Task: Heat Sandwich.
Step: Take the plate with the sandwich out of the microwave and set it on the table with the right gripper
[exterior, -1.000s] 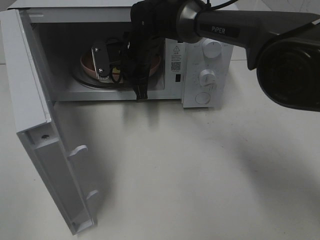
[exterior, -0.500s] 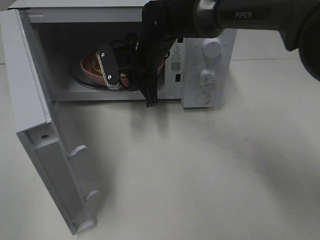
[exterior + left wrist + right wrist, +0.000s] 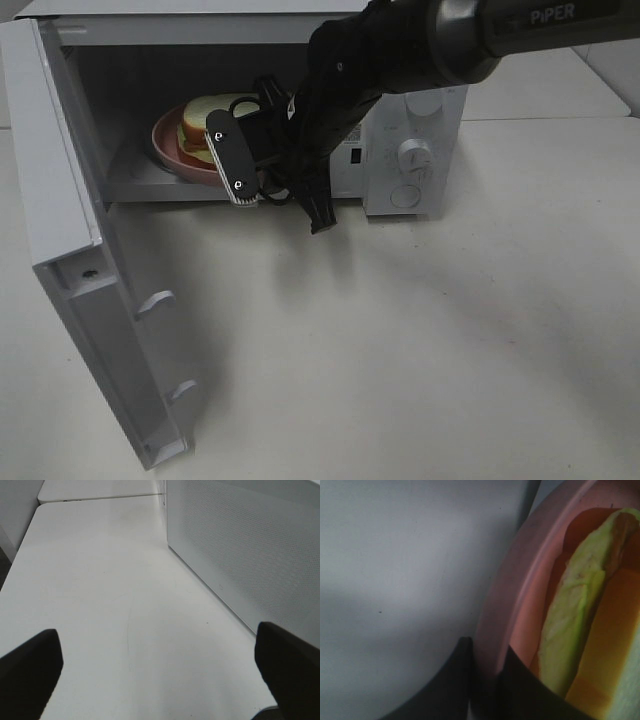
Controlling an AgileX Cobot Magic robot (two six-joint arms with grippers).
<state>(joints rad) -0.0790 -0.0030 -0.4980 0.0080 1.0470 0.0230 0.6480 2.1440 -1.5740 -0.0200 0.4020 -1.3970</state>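
The sandwich (image 3: 205,120), white bread with a pale green filling, lies on the round pink plate (image 3: 170,150) inside the open microwave (image 3: 415,110). My right gripper (image 3: 238,178) reaches into the cavity from the right and is shut on the plate's near rim. The right wrist view shows the rim (image 3: 505,595) pinched between two dark fingers (image 3: 462,680), with the sandwich (image 3: 580,625) right behind it. The plate sits raised and tilted near the cavity's front left. My left gripper (image 3: 160,680) is open and empty, well above the table beside a perforated grey panel (image 3: 250,545).
The microwave door (image 3: 80,260) hangs wide open to the left and reaches toward the table's front. The control panel with two knobs (image 3: 414,155) and a round button is just right of the cavity. The white table (image 3: 430,350) spreads in front.
My right gripper has drawn back out of the cavity toward the front right. The plate has risen off the turntable and shifted left, and the sandwich now shows.
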